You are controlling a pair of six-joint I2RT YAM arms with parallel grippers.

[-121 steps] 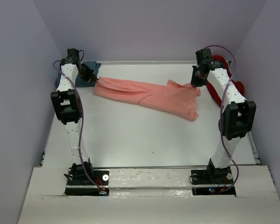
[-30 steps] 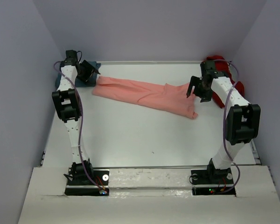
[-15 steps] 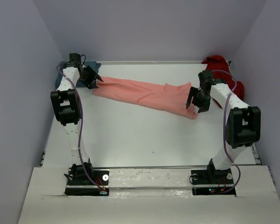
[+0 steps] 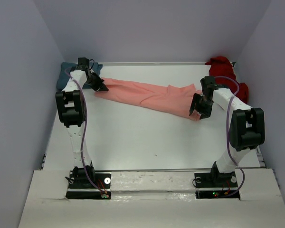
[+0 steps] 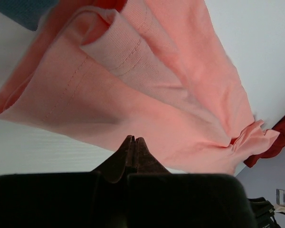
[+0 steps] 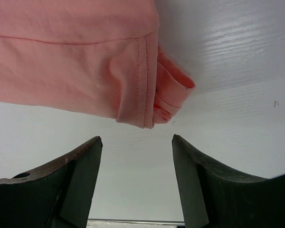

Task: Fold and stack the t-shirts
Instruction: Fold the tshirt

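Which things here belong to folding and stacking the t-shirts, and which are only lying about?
Belong to the job: salmon-pink t-shirt, stretched across the table; teal t-shirt, far left corner; dark red t-shirt, far right; left gripper, shut at the pink shirt's end; right gripper, open at its other end.
Only lying about: small dark speck on the table; purple cables.

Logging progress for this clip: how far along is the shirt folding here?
Done: the teal shirt folded, nothing stacked. In hand: the salmon-pink shirt lies long and rumpled; the left pincer is shut at one end, the right pincer open before the other. Left: the dark red shirt sits bunched in the far right corner.
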